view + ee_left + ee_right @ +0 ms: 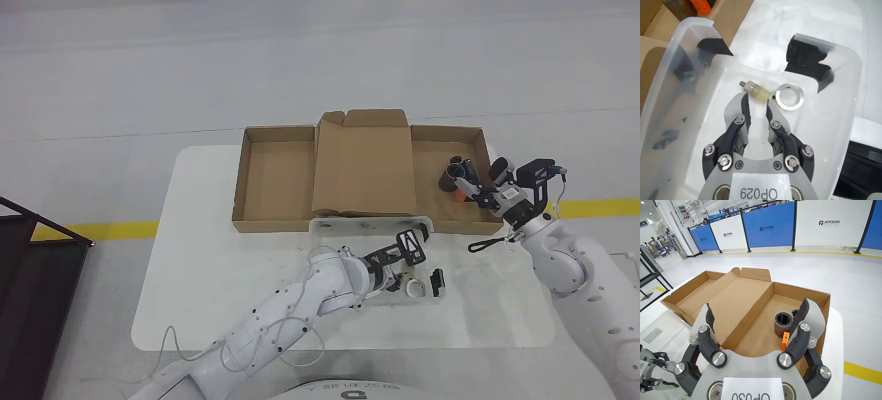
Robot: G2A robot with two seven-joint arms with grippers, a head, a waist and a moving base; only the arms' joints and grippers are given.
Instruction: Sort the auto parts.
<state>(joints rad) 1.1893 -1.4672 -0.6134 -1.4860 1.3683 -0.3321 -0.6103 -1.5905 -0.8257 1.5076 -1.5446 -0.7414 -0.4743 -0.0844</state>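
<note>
A clear plastic tray (662, 79) in front of the cardboard box (275, 180) holds a threaded stud with a yellowish rubber end (755, 91) and a silver ring collar (790, 96). My left gripper (757, 103) stands open inside the tray, its tips on either side of the stud's rubber end, just short of it. My right gripper (756, 306) hangs open above the box's right compartment, where a black cylindrical bearing (782, 325), an orange piece (785, 342) and a small black part (794, 312) lie.
The box's lid flap (365, 165) lies folded over its middle, and the left compartment (275, 185) holds nothing. The white table (200, 280) has free room left of the tray. A dark rack (30, 290) stands off the table's left side.
</note>
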